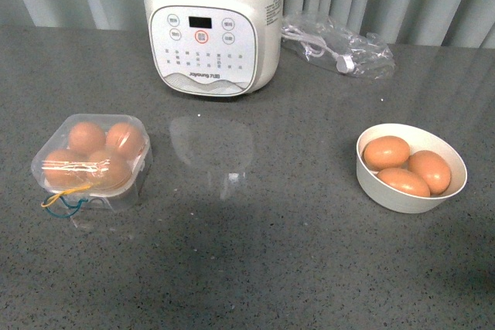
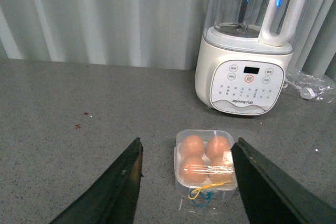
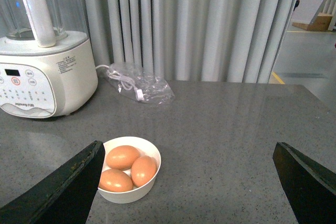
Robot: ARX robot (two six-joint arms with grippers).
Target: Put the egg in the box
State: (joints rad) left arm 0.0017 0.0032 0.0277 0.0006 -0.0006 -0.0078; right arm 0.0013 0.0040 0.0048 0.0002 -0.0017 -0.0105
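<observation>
Front view alone shows both the clear plastic box [image 1: 93, 161] holding four smooth eggs [image 1: 87, 137] and the round white bowl [image 1: 412, 168]; left gripper [image 2: 187, 182] gapes wide above the box; right gripper [image 3: 189, 182] wide beside the bowl.

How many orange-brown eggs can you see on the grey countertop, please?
7. Four sit in the clear plastic egg case, one per slot, with its lid closed. Three lie together in the round white bowl. None appears hidden.
</observation>
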